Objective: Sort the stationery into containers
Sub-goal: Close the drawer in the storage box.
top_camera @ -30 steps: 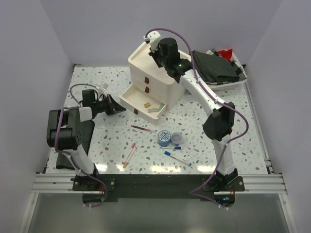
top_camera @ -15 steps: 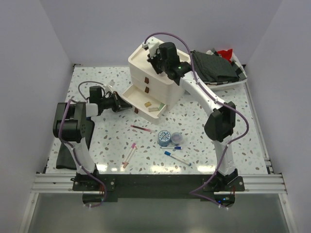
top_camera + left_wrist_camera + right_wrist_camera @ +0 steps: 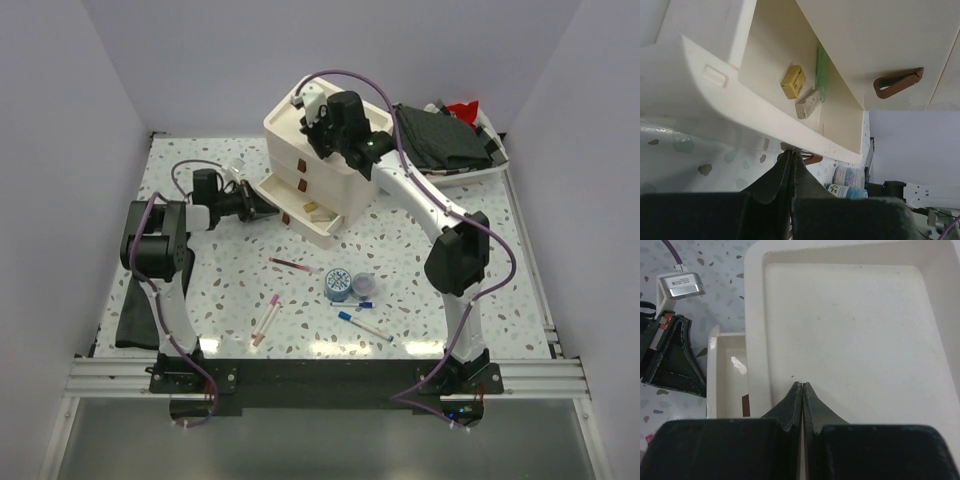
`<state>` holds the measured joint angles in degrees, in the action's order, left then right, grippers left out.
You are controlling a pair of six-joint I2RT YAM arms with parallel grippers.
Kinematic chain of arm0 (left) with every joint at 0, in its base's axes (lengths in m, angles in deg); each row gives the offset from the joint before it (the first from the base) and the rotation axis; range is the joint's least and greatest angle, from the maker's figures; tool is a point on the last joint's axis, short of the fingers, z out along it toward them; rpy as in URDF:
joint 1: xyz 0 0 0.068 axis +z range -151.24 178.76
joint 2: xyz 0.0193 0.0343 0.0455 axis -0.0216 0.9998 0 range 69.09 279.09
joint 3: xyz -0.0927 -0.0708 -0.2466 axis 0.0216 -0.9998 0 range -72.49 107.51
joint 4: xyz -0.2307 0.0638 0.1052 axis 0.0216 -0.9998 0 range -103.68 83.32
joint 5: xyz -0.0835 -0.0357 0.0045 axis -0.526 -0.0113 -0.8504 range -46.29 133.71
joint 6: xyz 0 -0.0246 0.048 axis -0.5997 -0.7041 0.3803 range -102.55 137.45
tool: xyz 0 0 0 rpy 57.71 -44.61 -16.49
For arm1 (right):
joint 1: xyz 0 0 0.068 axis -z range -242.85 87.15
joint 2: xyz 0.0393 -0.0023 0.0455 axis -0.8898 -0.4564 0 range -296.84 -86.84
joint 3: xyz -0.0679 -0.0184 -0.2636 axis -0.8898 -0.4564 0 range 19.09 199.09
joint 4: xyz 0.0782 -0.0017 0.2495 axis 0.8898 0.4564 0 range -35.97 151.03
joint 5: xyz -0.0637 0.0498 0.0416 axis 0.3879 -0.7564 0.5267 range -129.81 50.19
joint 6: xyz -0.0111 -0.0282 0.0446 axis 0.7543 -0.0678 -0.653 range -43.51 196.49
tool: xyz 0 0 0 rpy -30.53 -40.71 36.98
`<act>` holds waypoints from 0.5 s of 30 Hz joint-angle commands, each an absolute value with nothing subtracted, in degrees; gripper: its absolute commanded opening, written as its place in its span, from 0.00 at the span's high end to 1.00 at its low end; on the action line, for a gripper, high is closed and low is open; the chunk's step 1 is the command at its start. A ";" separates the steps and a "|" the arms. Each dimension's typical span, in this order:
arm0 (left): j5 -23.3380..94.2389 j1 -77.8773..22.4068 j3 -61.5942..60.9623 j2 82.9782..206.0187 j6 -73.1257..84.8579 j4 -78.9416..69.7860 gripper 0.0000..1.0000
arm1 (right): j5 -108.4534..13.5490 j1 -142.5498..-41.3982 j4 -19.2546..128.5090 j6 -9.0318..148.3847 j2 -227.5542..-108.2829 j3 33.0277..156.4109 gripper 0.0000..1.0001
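The cream cabinet stands at the back of the table, its bottom drawer partly out. Inside the drawer lie a tan piece, a pale piece and a green piece. My left gripper is shut, its tips pressed against the drawer front beside the brown handle. My right gripper is shut and rests on the cabinet's recessed top. On the table lie a maroon pen, two blue tape rolls, a pink pen and blue-capped white pens.
A white tray holding dark cloths sits at the back right, with something red behind it. Another dark cloth lies at the left edge by the left arm's base. White walls close in the table.
The left gripper has moved right against the bottom drawer, and the drawer has slid partway into the cabinet. The right gripper has stayed on the cabinet top, shifting only slightly.
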<state>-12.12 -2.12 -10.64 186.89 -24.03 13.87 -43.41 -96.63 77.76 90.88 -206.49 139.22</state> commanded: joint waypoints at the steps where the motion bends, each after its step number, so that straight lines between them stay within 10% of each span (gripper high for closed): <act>1: -13.33 -2.55 -6.75 188.71 -25.97 18.63 1.00 | -46.58 -98.53 87.52 89.24 -207.25 135.72 1.00; 15: -13.42 -3.70 -0.95 193.98 -27.64 22.14 1.00 | -47.90 -101.52 88.31 89.41 -207.07 134.22 1.00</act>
